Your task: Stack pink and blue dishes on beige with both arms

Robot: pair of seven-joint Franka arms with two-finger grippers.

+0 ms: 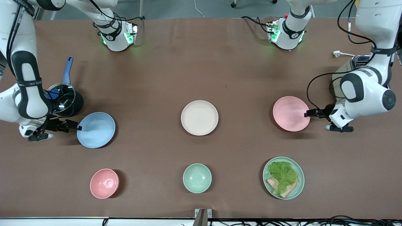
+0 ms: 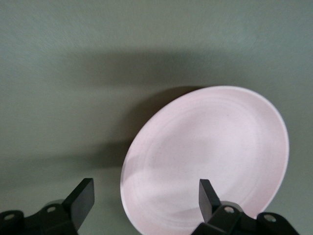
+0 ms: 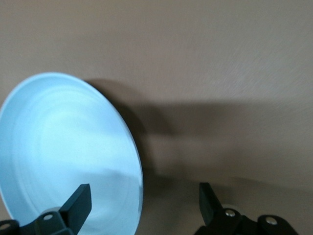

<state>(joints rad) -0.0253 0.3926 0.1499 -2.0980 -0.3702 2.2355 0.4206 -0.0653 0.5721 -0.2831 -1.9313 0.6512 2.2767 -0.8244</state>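
The cream-beige plate [image 1: 199,117] lies in the middle of the table. The light blue plate [image 1: 96,129] lies toward the right arm's end. My right gripper [image 1: 78,127] is open at its rim. In the right wrist view one finger [image 3: 80,200] is over the blue plate [image 3: 63,147] and the other is outside the rim. The pale pink plate [image 1: 291,113] lies toward the left arm's end. My left gripper [image 1: 307,114] is open astride its rim. In the left wrist view one finger [image 2: 208,196] is over the pink plate [image 2: 210,156] and the other is off it.
Nearer the front camera stand a small pink bowl [image 1: 104,183], a mint-green bowl [image 1: 197,178] and a mint-green plate [image 1: 298,171] with lettuce and bread. A pot with a blue handle [image 1: 62,97] is beside the right arm. A silver appliance [image 1: 351,67] is by the left arm.
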